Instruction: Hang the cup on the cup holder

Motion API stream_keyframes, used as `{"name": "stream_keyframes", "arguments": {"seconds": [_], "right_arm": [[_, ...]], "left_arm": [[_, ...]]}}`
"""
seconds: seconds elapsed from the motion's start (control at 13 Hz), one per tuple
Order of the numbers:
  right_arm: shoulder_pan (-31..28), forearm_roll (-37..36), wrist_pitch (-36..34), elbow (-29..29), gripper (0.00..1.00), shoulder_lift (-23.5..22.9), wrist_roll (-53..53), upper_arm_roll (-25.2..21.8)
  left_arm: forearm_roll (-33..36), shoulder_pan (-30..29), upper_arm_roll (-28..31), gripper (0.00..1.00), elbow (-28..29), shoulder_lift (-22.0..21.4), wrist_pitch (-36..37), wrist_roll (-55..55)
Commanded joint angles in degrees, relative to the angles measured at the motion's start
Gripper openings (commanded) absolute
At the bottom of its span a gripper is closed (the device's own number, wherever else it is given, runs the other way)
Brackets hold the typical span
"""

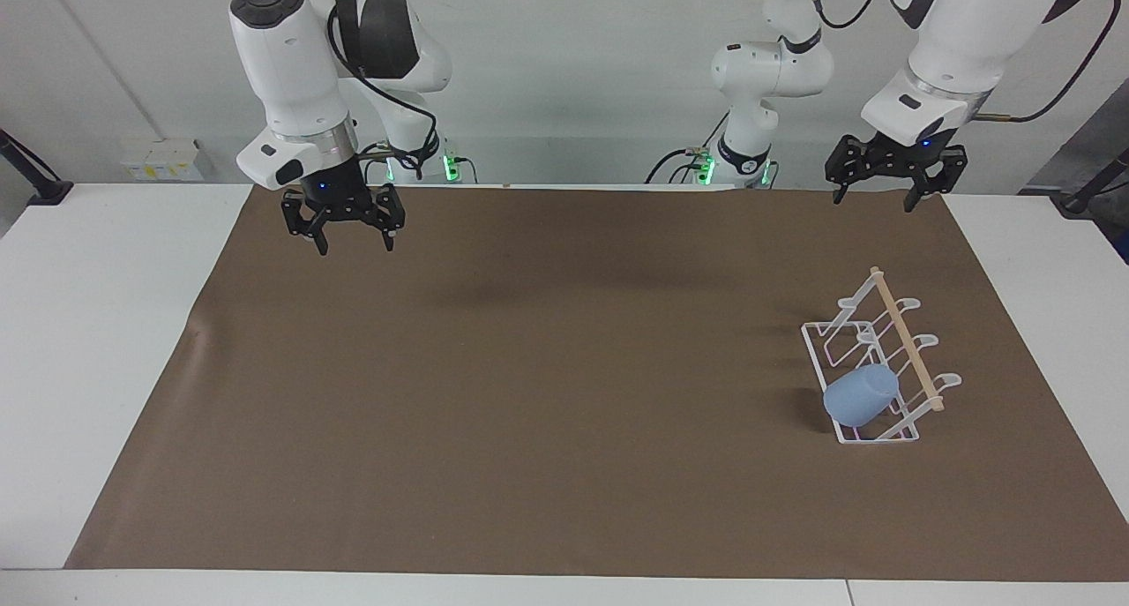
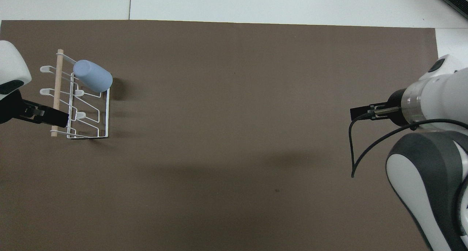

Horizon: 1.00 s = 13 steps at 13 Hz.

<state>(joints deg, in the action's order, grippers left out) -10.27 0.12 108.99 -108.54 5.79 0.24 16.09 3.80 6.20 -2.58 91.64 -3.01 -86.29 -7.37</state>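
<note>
The light-blue cup [image 1: 860, 396] sits tilted, mouth down, over a prong of the white wire cup holder [image 1: 904, 337] at the end of the holder farthest from the robots. The holder stands on the mat toward the left arm's end of the table. In the overhead view the cup [image 2: 92, 76] and the holder [image 2: 57, 90] show the same. My left gripper [image 1: 873, 202] is open and empty, raised over the mat's edge by the robots, apart from the holder. My right gripper [image 1: 355, 248] is open and empty, raised over the mat at the right arm's end, and waits.
A brown mat [image 1: 529, 412] covers most of the white table [image 1: 88, 324]. In the overhead view the left gripper [image 2: 51, 116] overlaps the end of the holder's rod nearest the robots, and the right gripper [image 2: 356, 113] shows at the other end.
</note>
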Motion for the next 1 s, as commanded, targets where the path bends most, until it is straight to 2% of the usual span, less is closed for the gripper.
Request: {"name": "stream_keyframes", "arguments": {"seconds": [0.0,0.69,0.85,0.93], "right_arm": [[-1.15,0.05,-0.98,0.08,1.0,0.54,-0.85,0.61],[-1.15,0.05,-0.89,0.08,1.0,0.54,-0.94,0.53],[-1.15,0.05,-0.89,0.08,1.0,0.54,-1.03,0.53],[-1.15,0.05,-0.89,0.08,1.0,0.54,-1.03,0.53]], "left_arm": [[-0.9,-1.1,-0.41,1.0,1.87,-2.0,1.54,0.25],[-0.64,-1.45,-0.59,1.0,1.35,-1.66,2.53,0.86],[-1.86,-1.81,-0.33,1.0,0.38,-1.48,2.96,1.83],[-5.0,-2.5,-0.32,1.0,-1.1,-0.69,4.27,2.0]]}}
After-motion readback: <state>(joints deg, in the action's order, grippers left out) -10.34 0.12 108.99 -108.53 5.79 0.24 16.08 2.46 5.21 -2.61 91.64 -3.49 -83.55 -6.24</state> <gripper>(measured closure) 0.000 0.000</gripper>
